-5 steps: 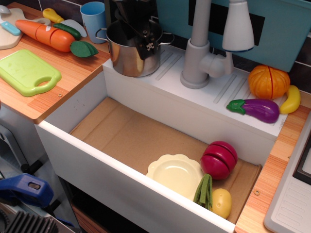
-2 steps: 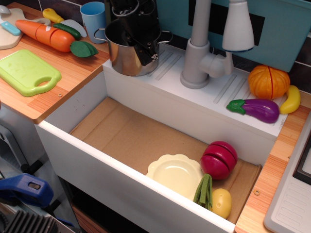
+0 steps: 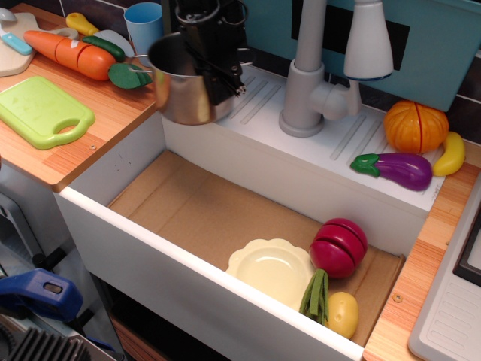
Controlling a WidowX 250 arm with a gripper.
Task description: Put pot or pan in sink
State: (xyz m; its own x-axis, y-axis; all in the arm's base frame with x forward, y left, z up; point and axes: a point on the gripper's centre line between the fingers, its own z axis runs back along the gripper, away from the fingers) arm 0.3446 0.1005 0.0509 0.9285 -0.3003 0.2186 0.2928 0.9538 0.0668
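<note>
Steel pot, mouth up, axis tilted left, above sink back-left corner, claw clamped on rim

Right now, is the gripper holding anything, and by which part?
Yes: the black gripper holds the small shiny stainless-steel pot by its right-hand rim, one finger inside and one outside. The pot hangs tilted at the white sink's back-left corner.
</note>
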